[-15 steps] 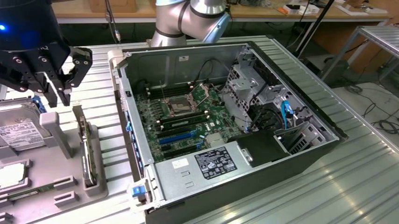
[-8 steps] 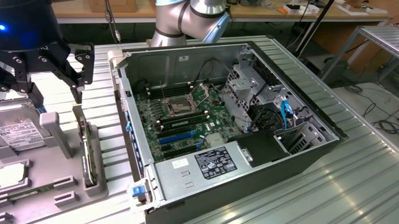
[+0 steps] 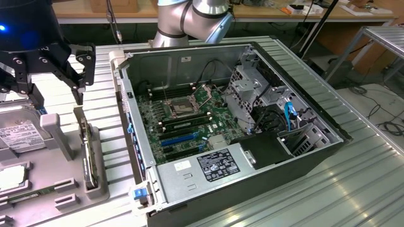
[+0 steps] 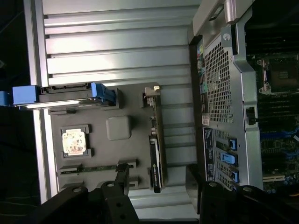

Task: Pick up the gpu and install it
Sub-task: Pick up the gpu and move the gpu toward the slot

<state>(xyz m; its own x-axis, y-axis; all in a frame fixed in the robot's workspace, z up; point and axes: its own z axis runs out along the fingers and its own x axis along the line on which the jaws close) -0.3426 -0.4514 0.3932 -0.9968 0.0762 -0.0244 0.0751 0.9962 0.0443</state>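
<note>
Wide apart, the jaws of the gripper [image 3: 58, 94]: closed on nothing, touching nothing, hanging above the gpu [image 3: 88, 151] at the exterior view's left. In the wrist view, black fingers [image 4: 119, 186] on either side of the gpu [image 4: 155, 140], clear of it on both flanks (bare tray between finger and card).

A thin dark card, standing on its long edge in a slot of the grey holder tray [image 3: 60, 201], just beside the rear panel of the open computer case [image 3: 284, 175]. Pale metal bracket at one end, dark board along the rest.

Long axis level and parallel to the case's rear panel. In the exterior view, running from under the gripper toward the near edge of the ribbed metal table [image 3: 353, 189]. Bracket end apparently the far one, though hard to tell. Not yet in the case.
</note>
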